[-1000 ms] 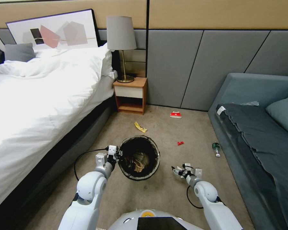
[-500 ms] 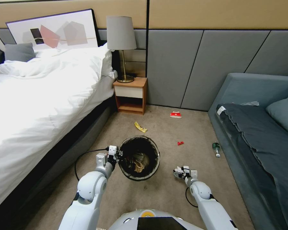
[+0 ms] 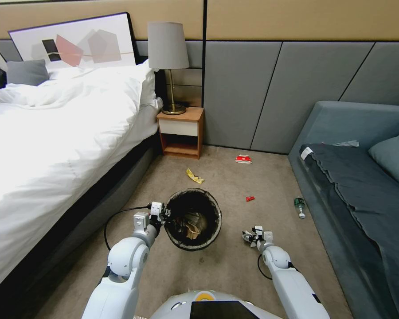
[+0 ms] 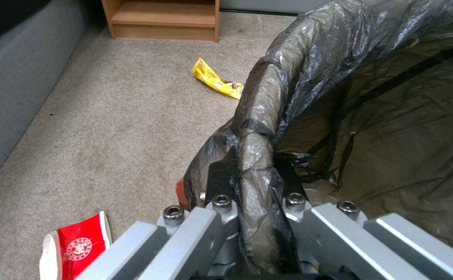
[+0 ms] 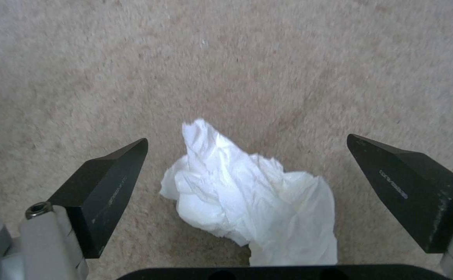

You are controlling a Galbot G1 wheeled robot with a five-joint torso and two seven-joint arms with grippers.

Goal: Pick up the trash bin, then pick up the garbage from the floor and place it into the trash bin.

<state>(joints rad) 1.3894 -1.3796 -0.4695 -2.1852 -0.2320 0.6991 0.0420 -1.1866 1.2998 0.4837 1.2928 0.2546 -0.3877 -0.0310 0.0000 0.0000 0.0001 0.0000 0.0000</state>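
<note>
Flanking the carpet (image 3: 235, 266) are a bed (image 3: 53, 128) on the left and a sofa (image 3: 363, 177) on the right. Held off the floor, the bin (image 3: 193, 219) has its bagged rim pinched by the left gripper (image 4: 255, 182). Right gripper (image 5: 247, 155) hangs wide open, fingers astride a crumpled tissue (image 5: 247, 190) on the carpet. Beyond lie a bottle (image 3: 299, 207), yellow wrapper (image 3: 194, 176), red carton (image 3: 243, 159) and red scrap (image 3: 250, 198).

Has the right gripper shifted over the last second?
Yes. The right gripper, open over the crumpled tissue, has moved slightly farther from the trash bin since half a second ago.
</note>
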